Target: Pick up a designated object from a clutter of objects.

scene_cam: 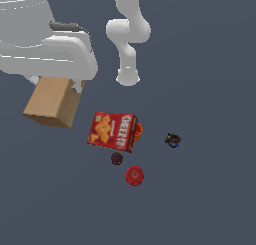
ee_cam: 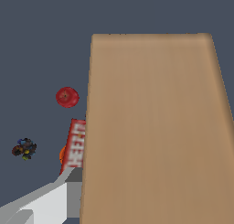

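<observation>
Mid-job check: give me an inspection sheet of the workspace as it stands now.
Surface: plain grey floor.
Job's thing: tan block at the tool, tilted, apparently lifted.
Clutter: red cracker box lying flat, orange piece at its edge; maroon ball, red ball, small multicoloured item lie apart.
Tool: one finger beside the block; grip state unclear.
Cables: nothing seen.
Surroundings: nothing seen.

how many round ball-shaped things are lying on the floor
2. A small dark maroon ball lies just below the red cracker box in the exterior view; a red apple-like ball sits below it, toward that view's right. More could hide behind the box.
</observation>
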`<action>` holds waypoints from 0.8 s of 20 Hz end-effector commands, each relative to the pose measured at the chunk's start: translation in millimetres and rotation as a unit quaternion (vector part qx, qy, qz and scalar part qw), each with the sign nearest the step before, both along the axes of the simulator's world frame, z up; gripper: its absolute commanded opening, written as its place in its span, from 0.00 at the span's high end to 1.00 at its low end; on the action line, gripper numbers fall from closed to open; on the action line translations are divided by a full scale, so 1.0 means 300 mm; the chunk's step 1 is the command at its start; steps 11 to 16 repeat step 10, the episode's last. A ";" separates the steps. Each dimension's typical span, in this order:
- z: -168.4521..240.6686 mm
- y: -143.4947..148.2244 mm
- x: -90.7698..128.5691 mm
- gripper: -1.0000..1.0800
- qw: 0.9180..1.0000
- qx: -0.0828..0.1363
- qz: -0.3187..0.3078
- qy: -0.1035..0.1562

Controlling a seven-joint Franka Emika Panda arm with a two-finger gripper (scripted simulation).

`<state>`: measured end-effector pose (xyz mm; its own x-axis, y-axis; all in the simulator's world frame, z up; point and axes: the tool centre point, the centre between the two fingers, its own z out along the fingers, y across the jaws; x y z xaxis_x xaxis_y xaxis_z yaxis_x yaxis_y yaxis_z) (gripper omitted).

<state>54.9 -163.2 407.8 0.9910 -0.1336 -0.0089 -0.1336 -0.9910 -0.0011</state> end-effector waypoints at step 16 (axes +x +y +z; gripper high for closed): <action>0.088 -0.076 0.004 1.00 1.000 -0.001 0.001 -0.004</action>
